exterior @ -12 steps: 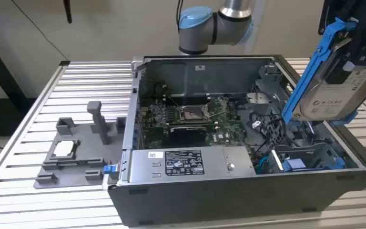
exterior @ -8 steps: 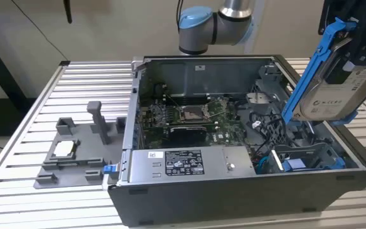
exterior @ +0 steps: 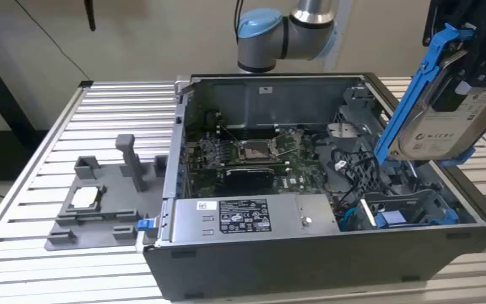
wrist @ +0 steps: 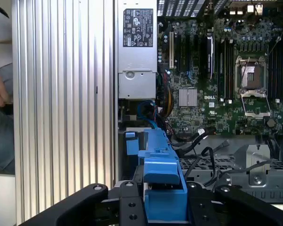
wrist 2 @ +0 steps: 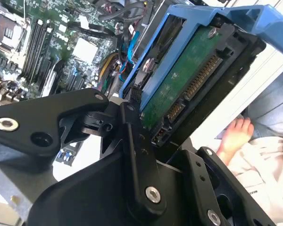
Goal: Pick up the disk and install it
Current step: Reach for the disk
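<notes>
The pincer (wrist 2: 152,135) was clenched on the disk (exterior: 447,117), holding it tipped steeply on edge above the open computer case (exterior: 311,259) at the exterior view's right, over the near drive bay (exterior: 412,212), likely to clear the case wall

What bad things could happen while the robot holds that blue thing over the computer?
The disk hangs steeply tilted in the gripper above the open case; if it slips, it could fall inside and get damaged. Black cables lie beside the bay and might snag it. A person's hand is nearby.
</notes>
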Controlling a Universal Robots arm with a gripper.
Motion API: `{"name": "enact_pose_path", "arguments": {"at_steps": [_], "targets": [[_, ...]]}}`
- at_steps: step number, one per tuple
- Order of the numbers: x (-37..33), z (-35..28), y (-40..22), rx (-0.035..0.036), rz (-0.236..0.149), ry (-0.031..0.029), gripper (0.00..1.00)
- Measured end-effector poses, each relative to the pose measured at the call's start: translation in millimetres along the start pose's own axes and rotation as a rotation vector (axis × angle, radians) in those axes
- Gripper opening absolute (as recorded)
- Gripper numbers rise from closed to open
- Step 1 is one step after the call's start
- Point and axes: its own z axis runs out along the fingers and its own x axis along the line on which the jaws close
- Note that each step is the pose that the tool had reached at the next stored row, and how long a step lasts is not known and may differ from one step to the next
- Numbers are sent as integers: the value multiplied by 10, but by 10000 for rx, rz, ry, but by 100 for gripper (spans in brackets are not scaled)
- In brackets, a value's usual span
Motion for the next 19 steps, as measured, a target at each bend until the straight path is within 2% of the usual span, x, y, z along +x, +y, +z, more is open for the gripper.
{"name": "enact_pose_path", "arguments": {"at_steps": [3,9,14,19], "targets": [[0,19,-1,6,0,1,33],[0,99,-5,81,-10,-1,33],[-2,168,-20,97,-26,4,33],[-1,261,-50,100,-118,83,33]]}}
